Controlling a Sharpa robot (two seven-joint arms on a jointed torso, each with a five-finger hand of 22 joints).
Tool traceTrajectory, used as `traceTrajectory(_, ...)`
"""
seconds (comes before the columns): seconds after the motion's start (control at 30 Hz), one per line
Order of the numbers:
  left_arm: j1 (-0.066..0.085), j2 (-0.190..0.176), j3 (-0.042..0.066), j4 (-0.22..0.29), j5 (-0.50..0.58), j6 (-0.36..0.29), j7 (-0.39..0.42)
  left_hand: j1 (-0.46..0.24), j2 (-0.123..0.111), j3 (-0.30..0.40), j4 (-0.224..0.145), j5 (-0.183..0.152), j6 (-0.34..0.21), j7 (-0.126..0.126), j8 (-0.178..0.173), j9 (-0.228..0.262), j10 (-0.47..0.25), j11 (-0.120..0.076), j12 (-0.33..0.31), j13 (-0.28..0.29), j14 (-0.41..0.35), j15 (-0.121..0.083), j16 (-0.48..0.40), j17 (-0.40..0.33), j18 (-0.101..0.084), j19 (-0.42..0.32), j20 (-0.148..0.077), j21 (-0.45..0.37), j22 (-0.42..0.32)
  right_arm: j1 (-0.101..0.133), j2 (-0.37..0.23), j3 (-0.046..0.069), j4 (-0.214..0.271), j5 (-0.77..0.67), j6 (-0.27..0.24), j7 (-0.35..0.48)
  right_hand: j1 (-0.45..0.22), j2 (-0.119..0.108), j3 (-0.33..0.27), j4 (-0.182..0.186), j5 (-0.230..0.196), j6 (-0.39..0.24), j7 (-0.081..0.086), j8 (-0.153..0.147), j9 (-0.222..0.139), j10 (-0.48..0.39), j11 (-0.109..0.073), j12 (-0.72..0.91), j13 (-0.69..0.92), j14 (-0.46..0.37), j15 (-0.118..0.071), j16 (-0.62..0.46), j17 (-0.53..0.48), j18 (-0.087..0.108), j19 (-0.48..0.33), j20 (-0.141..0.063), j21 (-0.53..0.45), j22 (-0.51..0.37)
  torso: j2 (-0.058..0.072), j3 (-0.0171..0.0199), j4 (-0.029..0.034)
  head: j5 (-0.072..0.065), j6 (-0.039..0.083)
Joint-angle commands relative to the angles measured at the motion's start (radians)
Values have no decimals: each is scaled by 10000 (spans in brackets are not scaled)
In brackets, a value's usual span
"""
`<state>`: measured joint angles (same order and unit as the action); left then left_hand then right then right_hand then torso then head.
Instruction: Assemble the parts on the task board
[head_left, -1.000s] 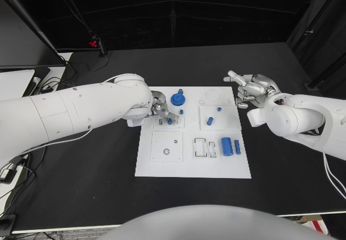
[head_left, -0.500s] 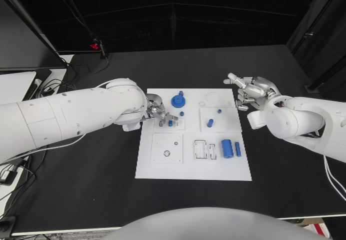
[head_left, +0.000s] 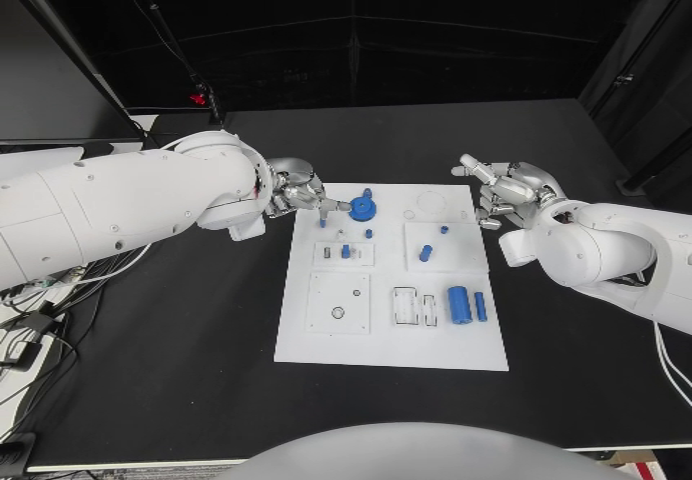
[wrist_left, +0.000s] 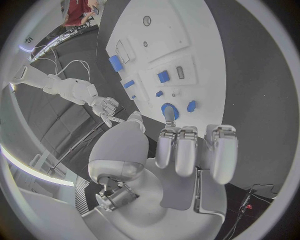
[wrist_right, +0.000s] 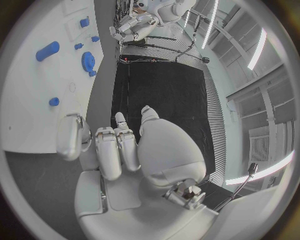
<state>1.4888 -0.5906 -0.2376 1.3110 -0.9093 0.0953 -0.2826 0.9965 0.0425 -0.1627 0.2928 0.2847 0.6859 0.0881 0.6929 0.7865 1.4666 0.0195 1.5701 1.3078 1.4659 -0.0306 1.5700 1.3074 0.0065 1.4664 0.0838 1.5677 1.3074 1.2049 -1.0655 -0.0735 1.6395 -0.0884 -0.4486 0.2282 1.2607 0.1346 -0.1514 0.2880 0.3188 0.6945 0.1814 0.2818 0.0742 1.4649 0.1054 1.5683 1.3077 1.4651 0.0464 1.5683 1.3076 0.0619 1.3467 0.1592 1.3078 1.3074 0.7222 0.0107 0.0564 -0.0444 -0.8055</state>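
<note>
The white task board (head_left: 329, 340) lies mid-table. A blue gear (head_left: 362, 210) sits near its far edge, with small blue pegs (head_left: 345, 250) around it. A thick blue cylinder (head_left: 456, 305) and a thinner one (head_left: 477, 306) lie toward the board's right side. My left hand (head_left: 303, 192) hovers at the board's far left corner, fingers extended and holding nothing. In the left wrist view, the left hand (wrist_left: 187, 155) reaches toward the gear (wrist_left: 169, 109). My right hand (head_left: 505, 190) hangs just off the board's far right corner, fingers apart and empty. The right wrist view shows the same hand (wrist_right: 119, 150).
Small white sub-plates (head_left: 339, 297) with slots and holes sit on the board. Black tabletop (head_left: 173, 350) surrounds it. Cables (head_left: 36, 310) trail off the table's left edge.
My left hand has drawn back from over the peg plate to the board's far left corner, leaving a peg standing there. The right hand has stayed in place.
</note>
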Motion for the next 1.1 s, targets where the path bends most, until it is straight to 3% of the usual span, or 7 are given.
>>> traceTrajectory(0.03,64,94,5,-495,310,745,559,115,-16,-28,-6,39,75,28,-57,-52,1042,98,7,2630,1049,83,8,2634,-65,1044,92,31,2634,12,22,3,2,-8,72,-23,34,77,-47,7,46,-68,19,36,11,1059,49,25,2631,1057,74,25,2632,125,-14,23,-30,1579,5,-9,-11,53,53)
traceTrajectory(0.37,54,1011,2,-2063,-10,1501,126,84,210,-93,5,-222,412,-1,-171,-261,1042,83,7,2630,1049,67,8,2634,-65,1044,101,31,2634,12,96,3,-23,-12,89,-17,38,76,-50,6,48,-73,19,40,11,1059,48,25,2631,1057,74,25,2632,127,-20,24,-38,1577,12,-19,-24,109,171)
traceTrajectory(0.57,-56,1509,2,-2735,-700,1571,-289,117,331,-120,0,-39,563,-31,-225,-349,1042,57,7,2630,1049,56,8,2634,-65,1044,96,31,2634,12,119,3,-26,-12,92,-12,42,76,-52,4,52,-81,19,44,9,1059,47,25,2631,1057,75,25,2632,129,-24,25,-43,1575,3,-6,-17,110,193)
traceTrajectory(1.0,-304,1969,2,-3339,-913,2184,-810,33,399,-205,7,-133,627,-40,-298,-422,1042,45,7,2630,1049,53,8,2634,-65,1044,91,31,2634,12,142,3,-29,-12,90,-7,54,78,-55,2,63,-95,19,53,7,1059,47,25,2631,1057,75,25,2632,130,-26,27,-46,1576,10,-14,-30,72,193)
traceTrajectory(1.1,-364,2032,2,-3408,-918,2274,-833,27,407,-211,6,-139,632,-40,-305,-428,1042,44,7,2630,1049,53,8,2634,-65,1044,91,31,2634,12,142,3,-34,-12,94,-10,58,78,-57,1,66,-99,19,56,7,1059,47,25,2631,1057,76,25,2632,130,-27,28,-49,1575,7,-11,-6,48,181)
